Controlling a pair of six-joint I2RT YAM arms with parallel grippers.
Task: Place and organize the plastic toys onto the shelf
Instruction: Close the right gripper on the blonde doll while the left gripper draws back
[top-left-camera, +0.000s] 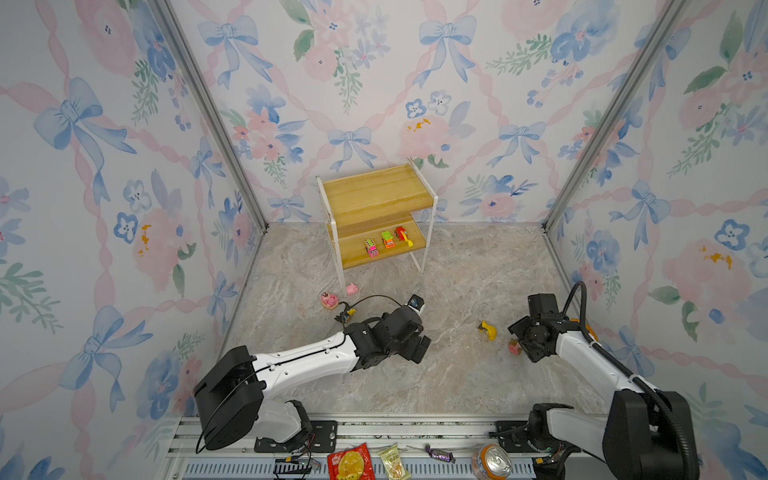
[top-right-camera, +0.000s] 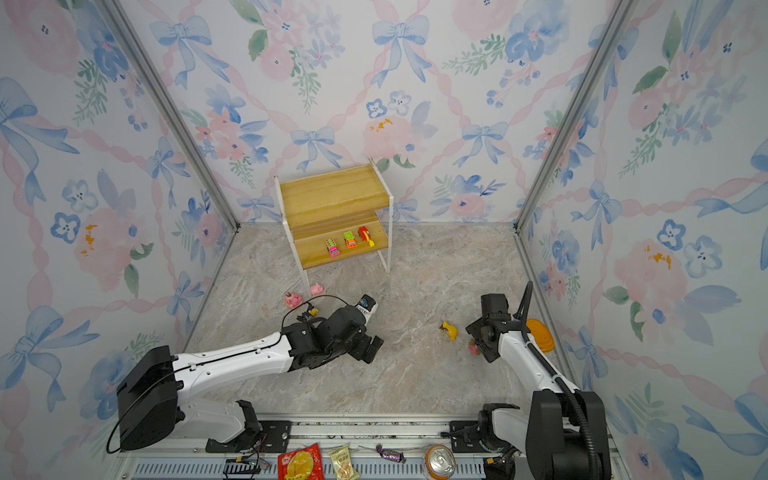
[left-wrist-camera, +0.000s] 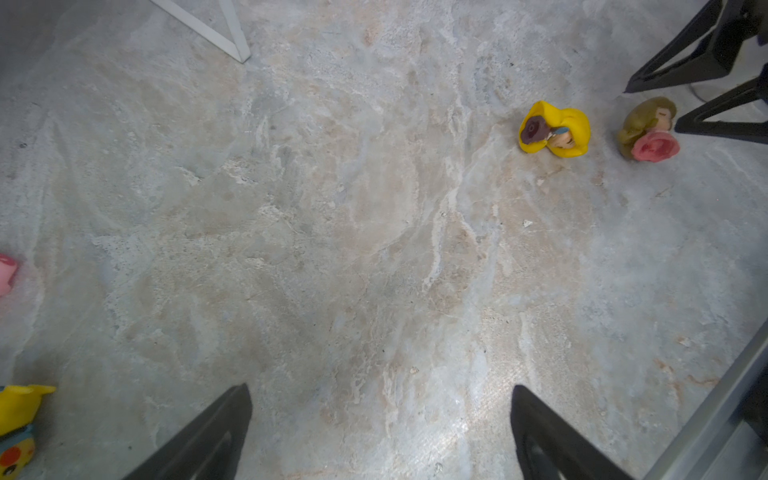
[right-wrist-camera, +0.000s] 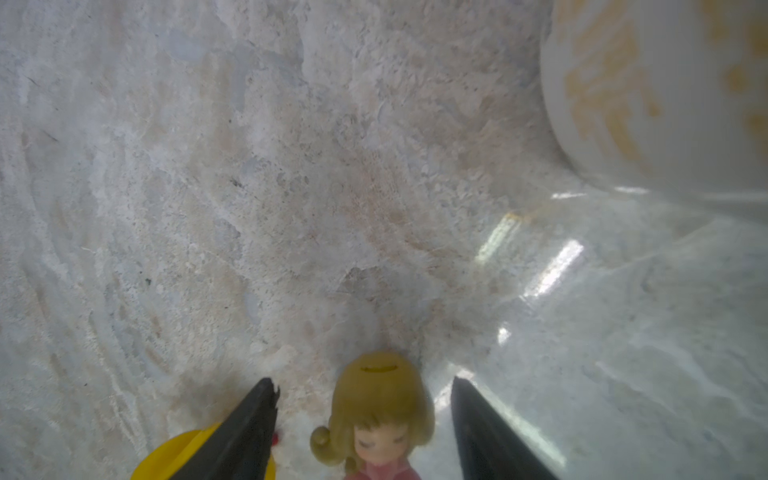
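The shelf (top-left-camera: 376, 195) stands at the back wall, and on its lower board sit a pink car (top-left-camera: 371, 247), a green-orange car (top-left-camera: 387, 240) and a red car (top-left-camera: 403, 235). On the floor in front of it lie a pink pig (top-left-camera: 352, 288), a round pink figure (top-left-camera: 329, 300) and a black-yellow figure (top-left-camera: 347, 314). Further right lies a yellow-haired figure (top-left-camera: 487, 330). My right gripper (right-wrist-camera: 362, 380) is open and low, its jaws on either side of the pink-dress doll (right-wrist-camera: 376, 419) with a gap on each side. My left gripper (left-wrist-camera: 380, 387) hangs wide open over bare floor.
A white container with orange print (right-wrist-camera: 665, 91) and an orange lid (top-right-camera: 540, 334) stands close behind my right arm by the right wall. Snack packets (top-left-camera: 351, 462), a wrapped candy (top-left-camera: 439, 454) and a drink can (top-left-camera: 491, 461) lie on the front rail.
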